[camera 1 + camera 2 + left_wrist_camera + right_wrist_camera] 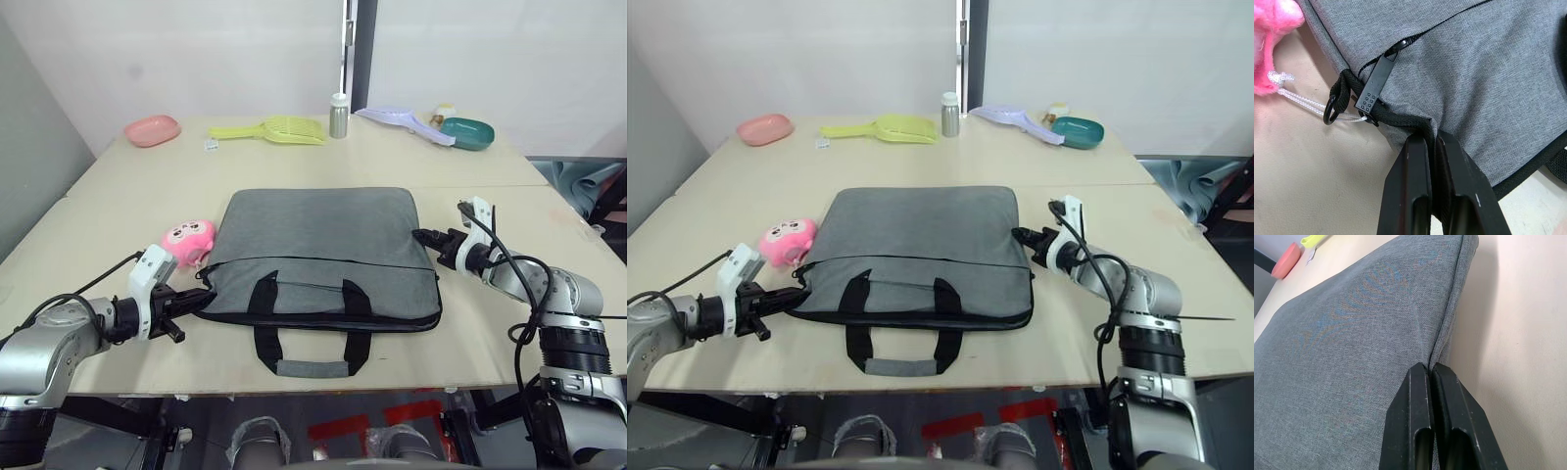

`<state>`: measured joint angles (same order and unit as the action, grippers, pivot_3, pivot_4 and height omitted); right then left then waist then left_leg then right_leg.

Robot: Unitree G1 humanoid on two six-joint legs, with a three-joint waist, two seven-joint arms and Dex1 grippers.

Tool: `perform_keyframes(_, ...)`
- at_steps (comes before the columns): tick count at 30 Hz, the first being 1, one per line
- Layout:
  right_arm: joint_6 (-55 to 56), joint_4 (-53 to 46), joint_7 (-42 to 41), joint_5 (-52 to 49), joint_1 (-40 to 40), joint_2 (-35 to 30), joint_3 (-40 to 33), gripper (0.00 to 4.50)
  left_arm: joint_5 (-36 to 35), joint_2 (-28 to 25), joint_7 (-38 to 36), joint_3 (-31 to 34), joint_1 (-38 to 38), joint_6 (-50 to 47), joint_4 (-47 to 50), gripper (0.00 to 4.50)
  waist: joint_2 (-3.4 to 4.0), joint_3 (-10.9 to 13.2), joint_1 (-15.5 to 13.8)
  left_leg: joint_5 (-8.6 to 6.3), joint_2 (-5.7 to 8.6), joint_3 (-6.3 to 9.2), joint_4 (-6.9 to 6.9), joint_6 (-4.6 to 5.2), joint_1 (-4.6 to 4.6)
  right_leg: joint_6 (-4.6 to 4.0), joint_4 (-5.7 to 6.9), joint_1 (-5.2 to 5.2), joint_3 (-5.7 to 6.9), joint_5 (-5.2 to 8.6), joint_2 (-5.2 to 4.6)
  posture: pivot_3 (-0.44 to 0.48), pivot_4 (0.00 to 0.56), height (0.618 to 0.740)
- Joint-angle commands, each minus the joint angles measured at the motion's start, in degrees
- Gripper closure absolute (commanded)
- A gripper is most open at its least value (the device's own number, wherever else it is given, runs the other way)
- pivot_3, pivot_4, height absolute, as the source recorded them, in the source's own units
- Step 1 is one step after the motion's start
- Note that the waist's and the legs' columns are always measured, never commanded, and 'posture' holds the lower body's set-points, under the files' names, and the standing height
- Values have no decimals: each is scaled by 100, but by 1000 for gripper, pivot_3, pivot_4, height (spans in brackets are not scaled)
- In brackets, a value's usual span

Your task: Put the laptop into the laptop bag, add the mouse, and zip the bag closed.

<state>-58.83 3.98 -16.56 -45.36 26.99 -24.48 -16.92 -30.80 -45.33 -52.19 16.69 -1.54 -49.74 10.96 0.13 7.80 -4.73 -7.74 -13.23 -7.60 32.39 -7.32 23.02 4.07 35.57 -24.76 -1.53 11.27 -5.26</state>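
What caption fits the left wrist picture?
Left end effector pinches the grey laptop bag edge beside its zipper pull.

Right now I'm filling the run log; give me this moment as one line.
left gripper: shut on laptop bag corner | right gripper: shut on bag's right edge | zipper pull: at left end

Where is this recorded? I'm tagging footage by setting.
Probably a lab or test room: a bare plywood table against plain white walls, with staged props like the laptop bag and dustpan.
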Motion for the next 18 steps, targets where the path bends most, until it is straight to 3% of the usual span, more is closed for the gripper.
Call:
perform_keyframes(1, 131, -73, -44, 92, 25, 45, -55, 4466, -9, -153, -133, -255, 82, -29, -7, 4500, 0, -1, 2, 0, 0, 0, 1, 0, 0, 0, 1, 0, 0, 0, 0, 0, 150, 740)
perform_keyframes(18, 424, 193, -107, 464, 296, 429, 76, 4466, -188, -454, -283, -336, 313, -108, 71, 4500, 3, -23, 86, 2, -1, -6, 6, 2, -12, 0, 18, 1, -9, 0, 1, 0, 150, 740)
